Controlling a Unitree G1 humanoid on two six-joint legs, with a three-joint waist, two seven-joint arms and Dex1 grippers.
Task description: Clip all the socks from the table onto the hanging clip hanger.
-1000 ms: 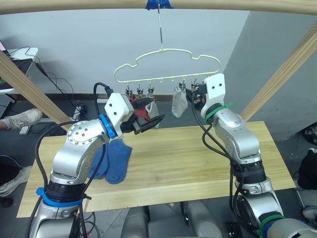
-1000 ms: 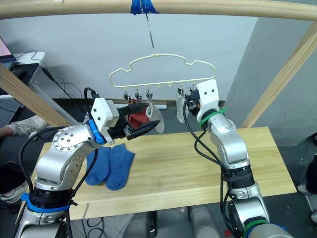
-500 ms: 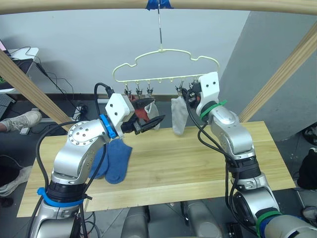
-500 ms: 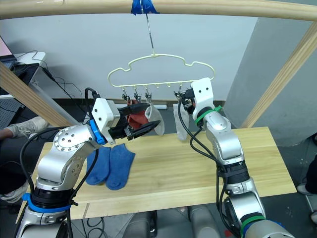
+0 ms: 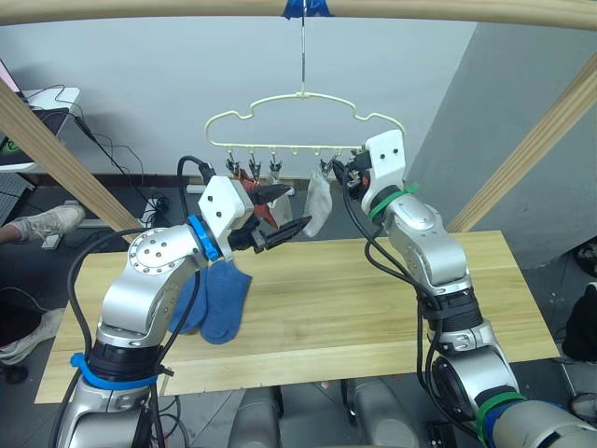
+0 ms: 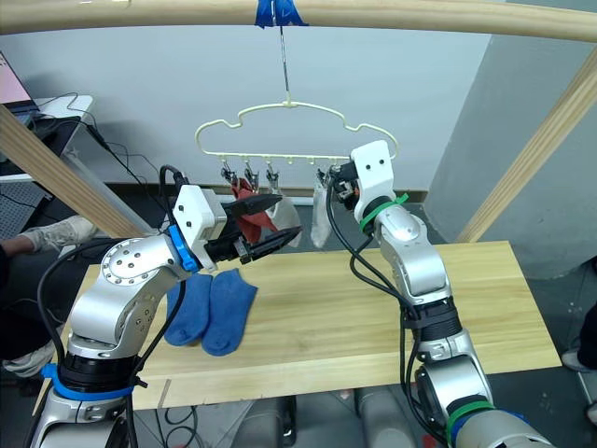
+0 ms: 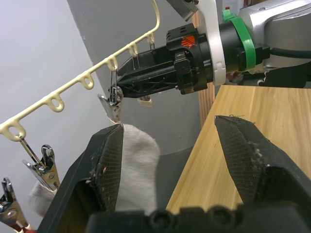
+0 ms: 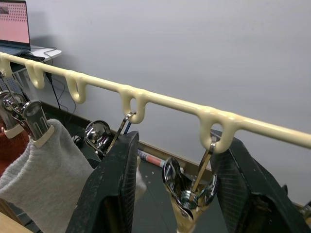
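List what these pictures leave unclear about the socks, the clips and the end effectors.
- Rust-red socks: left eye view, the left end effector covers them, so their count and clip hold are unclear.
- Blue socks: right eye view, the left arm hides a small part of their upper ends.
- Right end effector: right wrist view, fingers open around a clip; contact unclear.
- Grey sock: left wrist view, lower part hidden behind a finger.

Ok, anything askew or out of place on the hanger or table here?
The clip hanger hangs roughly level. The socks hang on both sides of its middle. Two blue socks lie on the table, still unclipped. Nothing looks damaged.
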